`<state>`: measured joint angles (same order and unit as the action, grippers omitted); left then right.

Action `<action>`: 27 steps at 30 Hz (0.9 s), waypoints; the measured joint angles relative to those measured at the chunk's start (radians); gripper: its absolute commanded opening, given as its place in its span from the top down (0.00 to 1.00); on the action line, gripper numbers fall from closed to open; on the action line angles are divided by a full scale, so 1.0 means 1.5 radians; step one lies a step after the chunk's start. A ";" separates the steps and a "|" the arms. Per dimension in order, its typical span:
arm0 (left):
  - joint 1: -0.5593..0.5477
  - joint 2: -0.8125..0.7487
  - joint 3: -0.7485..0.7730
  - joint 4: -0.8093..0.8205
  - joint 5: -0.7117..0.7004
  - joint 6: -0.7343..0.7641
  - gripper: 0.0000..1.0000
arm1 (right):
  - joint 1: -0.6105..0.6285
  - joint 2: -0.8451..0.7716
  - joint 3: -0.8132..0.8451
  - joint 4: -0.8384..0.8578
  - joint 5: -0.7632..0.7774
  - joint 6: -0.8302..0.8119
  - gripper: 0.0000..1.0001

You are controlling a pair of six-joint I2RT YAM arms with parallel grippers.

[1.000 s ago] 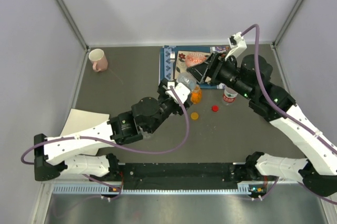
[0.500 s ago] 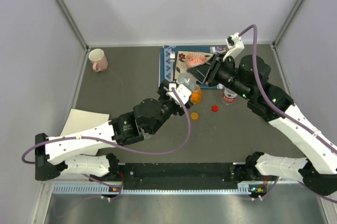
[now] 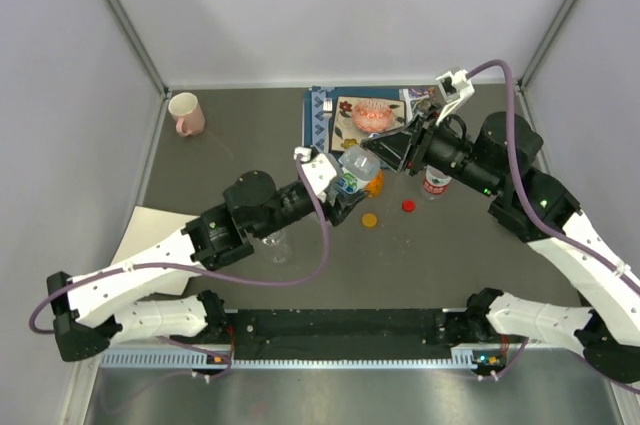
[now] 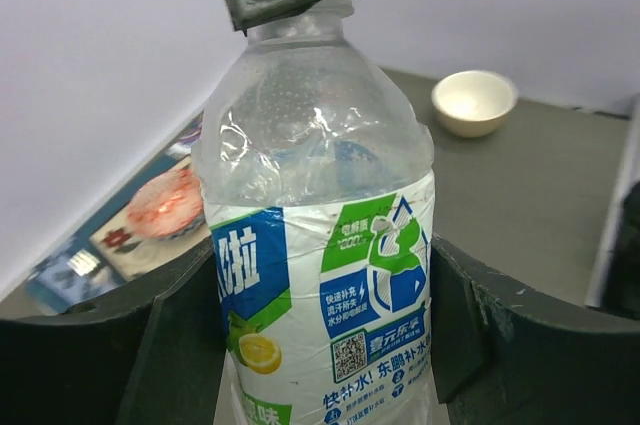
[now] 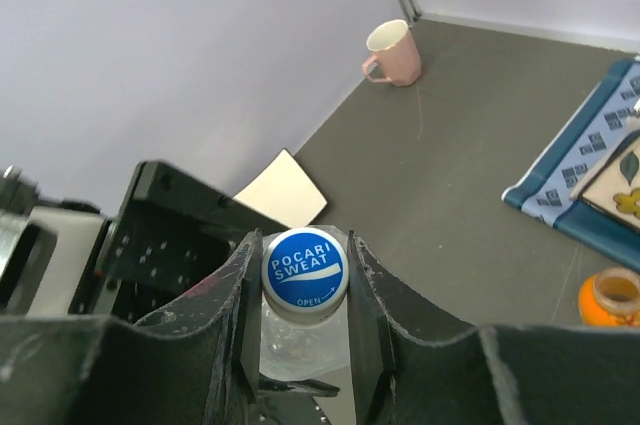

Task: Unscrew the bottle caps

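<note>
My left gripper (image 3: 335, 180) is shut on the clear bottle with the blue-white label (image 3: 353, 171), held off the table; in the left wrist view the bottle (image 4: 320, 245) fills the gap between the fingers (image 4: 170, 345). My right gripper (image 3: 378, 150) is shut on its blue cap (image 5: 305, 266), a finger on each side. The short orange bottle (image 3: 374, 184) stands open just behind. The orange cap (image 3: 370, 219) and red cap (image 3: 408, 206) lie loose on the table. The red-label bottle (image 3: 436, 182) stands under my right arm. A plain clear bottle (image 3: 278, 245) stands by my left arm. The white cap is not visible.
A pink mug (image 3: 186, 113) stands at the far left. A patterned blue placemat (image 3: 345, 117) lies at the back centre. A cream sheet of paper (image 3: 150, 233) lies at the left, partly under my left arm. Grey walls close in three sides.
My left arm has turned with the labelled bottle, uncovering the plain clear bottle. My right gripper has followed and closed on the blue cap.
</note>
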<state>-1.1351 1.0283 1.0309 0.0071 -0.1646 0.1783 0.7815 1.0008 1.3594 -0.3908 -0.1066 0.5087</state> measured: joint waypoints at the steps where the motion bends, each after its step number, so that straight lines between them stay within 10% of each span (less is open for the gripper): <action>1: 0.024 -0.007 0.002 -0.003 0.056 -0.019 0.58 | 0.000 -0.001 0.006 0.000 -0.014 -0.010 1.00; 14: 0.217 0.021 0.034 0.079 0.660 -0.273 0.55 | -0.014 -0.044 -0.003 0.084 -0.293 -0.159 1.00; 27: 0.244 0.124 0.035 0.428 0.982 -0.591 0.53 | -0.026 -0.026 -0.002 0.172 -0.571 -0.219 1.00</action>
<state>-0.7692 1.2148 1.0832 0.6491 1.3083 -0.7078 0.7422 0.9623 1.3560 -0.1333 -0.9630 0.1806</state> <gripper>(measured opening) 0.710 0.310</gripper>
